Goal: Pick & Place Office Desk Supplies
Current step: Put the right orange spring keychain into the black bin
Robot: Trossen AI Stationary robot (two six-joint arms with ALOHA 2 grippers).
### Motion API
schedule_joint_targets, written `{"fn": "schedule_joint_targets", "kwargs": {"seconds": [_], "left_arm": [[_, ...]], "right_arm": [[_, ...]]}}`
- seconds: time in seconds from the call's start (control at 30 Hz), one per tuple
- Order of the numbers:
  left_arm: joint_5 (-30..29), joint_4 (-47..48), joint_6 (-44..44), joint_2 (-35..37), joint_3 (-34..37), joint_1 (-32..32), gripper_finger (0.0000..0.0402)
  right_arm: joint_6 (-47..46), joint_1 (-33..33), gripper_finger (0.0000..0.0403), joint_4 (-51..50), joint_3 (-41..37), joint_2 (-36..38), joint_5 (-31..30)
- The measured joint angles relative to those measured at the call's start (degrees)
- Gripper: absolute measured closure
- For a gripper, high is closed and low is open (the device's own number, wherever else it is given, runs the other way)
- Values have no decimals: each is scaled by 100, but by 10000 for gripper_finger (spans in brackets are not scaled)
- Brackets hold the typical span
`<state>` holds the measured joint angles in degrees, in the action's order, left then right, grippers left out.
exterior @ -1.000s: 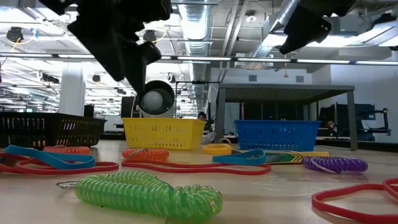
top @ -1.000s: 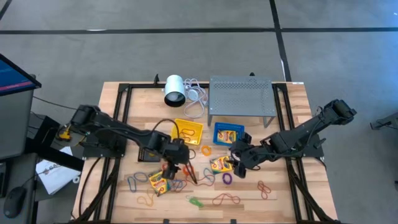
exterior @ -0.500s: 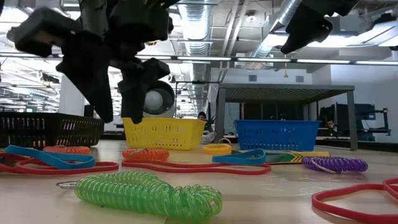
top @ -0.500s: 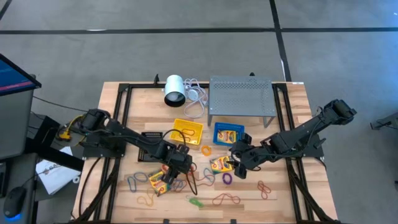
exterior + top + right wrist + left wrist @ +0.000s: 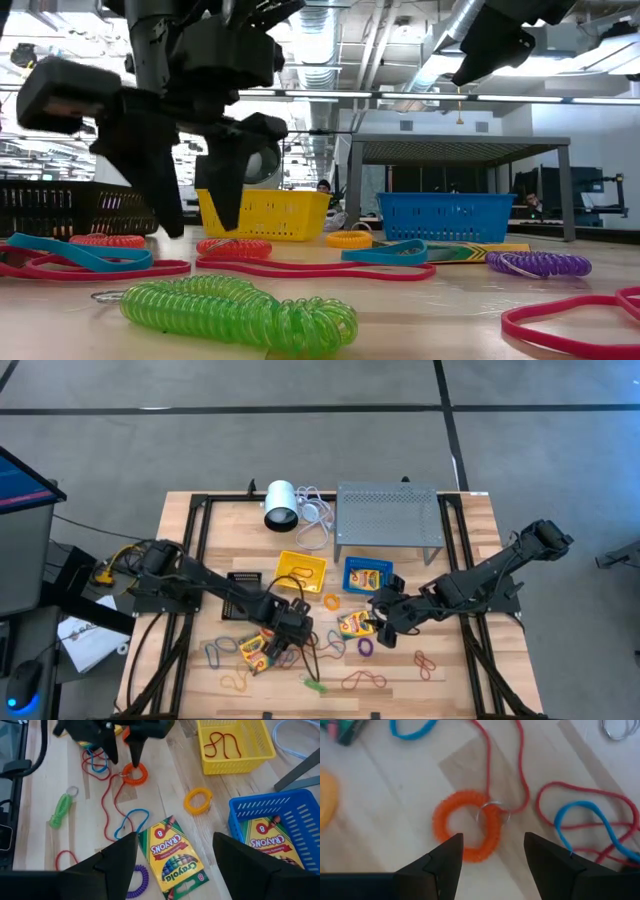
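Note:
My left gripper hangs open, pointing steeply down over an orange coil ring that lies flat on the wooden table. Its fingertips stand just above and on either side of the ring's near edge without touching it. A red rubber band and a blue one lie beside the ring. My right gripper hovers open higher up at centre right, over a yellow-and-green crayon box lying flat. Another crayon box lies to the left of my left gripper.
A yellow basket holds a red band, and a blue basket holds a crayon box. A black basket stands to their left, with a grey rack and a white cylinder at the back. Green and purple coils and loose bands lie near the front.
My left gripper has come down and a little toward the table's near edge, over the orange coil ring, and its wrist has rolled. It is still open. The supplies on the table have not moved.

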<state>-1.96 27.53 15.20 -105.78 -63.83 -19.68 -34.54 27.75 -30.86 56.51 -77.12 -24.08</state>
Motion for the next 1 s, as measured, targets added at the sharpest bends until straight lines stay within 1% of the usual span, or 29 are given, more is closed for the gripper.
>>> {"fn": "schedule_joint_targets", "kwargs": {"seconds": [0.2, 0.3, 0.37, 0.43, 0.53, 0.73, 1.0], "left_arm": [[-85, -86, 8, -164, 0, 8, 199], [-259, -85, 144, -174, 0, 8, 209], [-273, -123, 248, -174, 0, 10, 221], [-270, -157, 258, -174, 0, 8, 238], [-273, -163, 258, -174, 0, 8, 276], [-273, -162, 258, -172, 0, 13, 383], [-270, -154, 228, -164, 0, 13, 398]], "right_arm": [[0, 2, 149, 5, 1, 0, 0], [0, 0, 149, 21, 2, 0, 0], [-1, 7, 149, 6, 0, 0, 0], [-10, 19, 149, 20, 2, 0, 0], [-17, 56, 149, 25, 0, 0, -2], [-17, 155, 149, 25, 2, 0, -2], [-49, 155, 149, 23, 0, 0, -2]]}}
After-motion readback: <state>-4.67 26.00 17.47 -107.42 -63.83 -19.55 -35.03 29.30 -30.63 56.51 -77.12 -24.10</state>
